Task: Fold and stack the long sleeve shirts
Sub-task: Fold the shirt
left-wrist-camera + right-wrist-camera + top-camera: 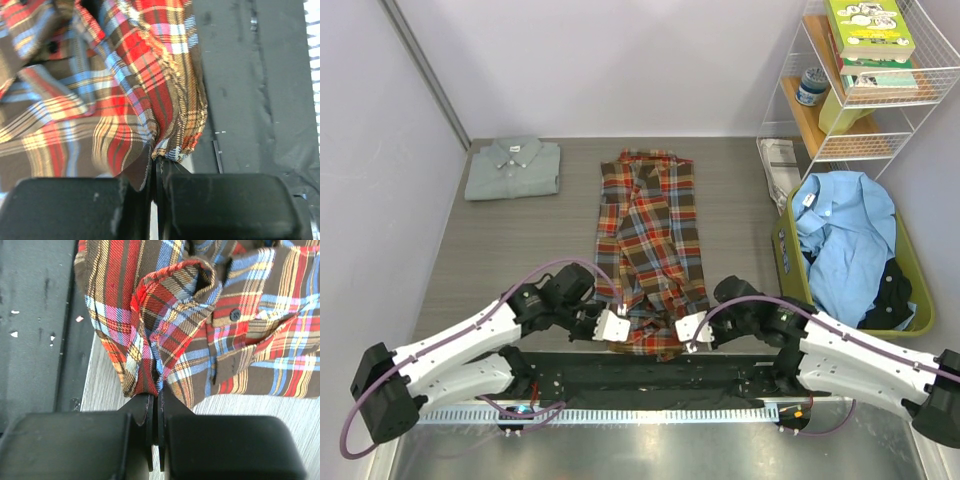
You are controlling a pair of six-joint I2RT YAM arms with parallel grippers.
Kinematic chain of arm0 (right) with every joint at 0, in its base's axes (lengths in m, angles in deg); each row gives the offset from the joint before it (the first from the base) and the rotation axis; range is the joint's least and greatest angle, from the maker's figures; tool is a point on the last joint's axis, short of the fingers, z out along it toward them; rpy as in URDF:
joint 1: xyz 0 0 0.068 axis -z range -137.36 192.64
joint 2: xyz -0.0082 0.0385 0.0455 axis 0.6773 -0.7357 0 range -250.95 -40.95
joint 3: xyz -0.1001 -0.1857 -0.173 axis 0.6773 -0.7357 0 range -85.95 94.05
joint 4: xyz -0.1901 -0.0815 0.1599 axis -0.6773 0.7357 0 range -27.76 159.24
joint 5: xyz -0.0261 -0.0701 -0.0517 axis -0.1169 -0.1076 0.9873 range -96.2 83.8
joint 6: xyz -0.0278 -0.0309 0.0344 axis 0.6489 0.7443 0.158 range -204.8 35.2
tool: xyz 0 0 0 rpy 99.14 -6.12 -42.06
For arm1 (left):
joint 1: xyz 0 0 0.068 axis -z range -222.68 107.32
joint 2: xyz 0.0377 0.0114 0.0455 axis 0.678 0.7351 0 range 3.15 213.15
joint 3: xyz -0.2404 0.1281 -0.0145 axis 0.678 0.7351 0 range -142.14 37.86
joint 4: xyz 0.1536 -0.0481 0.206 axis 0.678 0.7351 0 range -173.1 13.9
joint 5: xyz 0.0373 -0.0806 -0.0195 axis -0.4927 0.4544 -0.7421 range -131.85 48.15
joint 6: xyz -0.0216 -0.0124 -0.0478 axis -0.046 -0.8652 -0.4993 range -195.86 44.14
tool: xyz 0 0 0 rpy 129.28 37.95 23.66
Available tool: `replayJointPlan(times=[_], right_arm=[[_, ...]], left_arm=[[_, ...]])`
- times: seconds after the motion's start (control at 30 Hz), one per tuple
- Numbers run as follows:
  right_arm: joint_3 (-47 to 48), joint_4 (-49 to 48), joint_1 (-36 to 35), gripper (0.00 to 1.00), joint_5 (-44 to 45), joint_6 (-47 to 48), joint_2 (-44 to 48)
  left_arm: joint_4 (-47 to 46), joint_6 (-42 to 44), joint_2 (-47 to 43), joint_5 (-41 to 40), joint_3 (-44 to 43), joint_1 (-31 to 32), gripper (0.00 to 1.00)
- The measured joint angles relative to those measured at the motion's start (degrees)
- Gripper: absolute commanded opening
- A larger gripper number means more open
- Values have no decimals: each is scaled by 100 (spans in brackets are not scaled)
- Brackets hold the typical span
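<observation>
Grey shirt [513, 168] is sitting folded at the table's [510, 250] far-left corner. Left gripper [613, 326] is pinching the near-left hem corner of the plaid shirt [649, 235] (it's lying lengthwise mid-table as a narrow strip). Right gripper [691, 329] is clamping its near-right corner. A basket [781, 252] of blue clothes is sitting far right.

White arms [460, 345], black joints [565, 285] — looping purple cables [552, 263].
</observation>
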Motion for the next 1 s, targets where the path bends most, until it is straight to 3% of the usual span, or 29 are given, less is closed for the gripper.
replayJointPlan(times=[0.13,0.27,0.63,1.0], right_arm=[[177,-4,286,1,68,50,-184],[691,-76,1248,1,-129,304,-658],[2732,-444,2872,1,-772,1097,-3318],[4365,-1093,3451,1,-1027,1335,-5713]], left_arm=[[61,70,295,39,-393,-422,0],[76,267,772,205,-1023,-1038,0],[146,780,3320,566,-3123,-2490,0],[74,1008,5407,603,-4837,-3101,0]])
